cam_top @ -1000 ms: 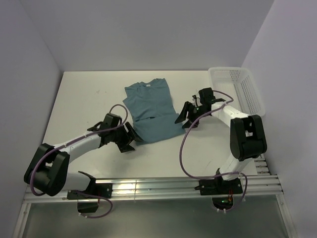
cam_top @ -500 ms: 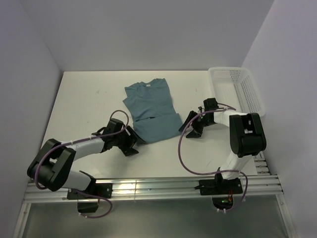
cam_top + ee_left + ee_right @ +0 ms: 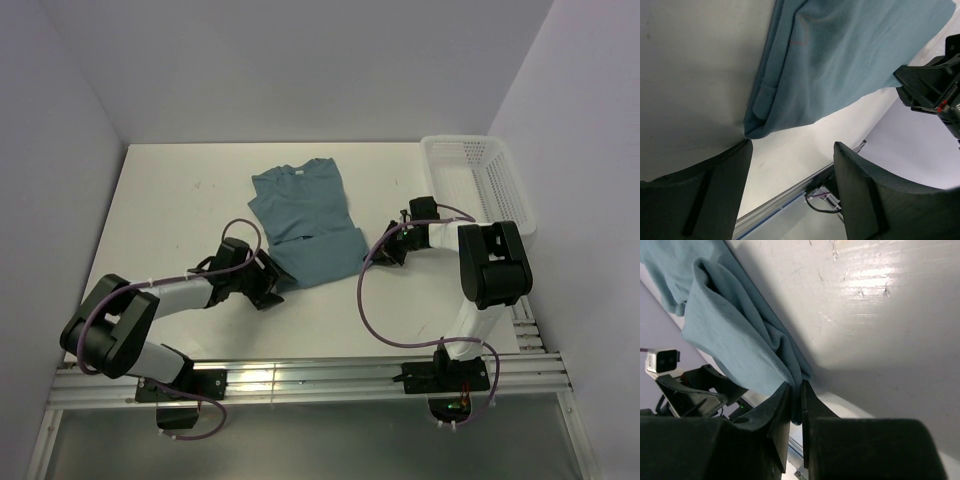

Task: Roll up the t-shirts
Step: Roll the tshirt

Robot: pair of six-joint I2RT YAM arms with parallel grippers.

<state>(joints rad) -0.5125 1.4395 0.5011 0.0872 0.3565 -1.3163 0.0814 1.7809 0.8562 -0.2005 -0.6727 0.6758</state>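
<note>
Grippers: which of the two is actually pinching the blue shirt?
The right gripper, shut on the t-shirt at its corner; the left gripper stands open, holding nothing.

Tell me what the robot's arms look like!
The left arm and right arm are white tubes with chunky black joints. A purple cable loops along each. The left tool and right tool are black, with two thick wedge-shaped fingers.

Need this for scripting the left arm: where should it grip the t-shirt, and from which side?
Probably the t-shirt at its near-left corner, where folded layers bunch into a thick lip ahead of the open left gripper. Come low from the near edge; the right gripper pinches the other near corner.
</note>
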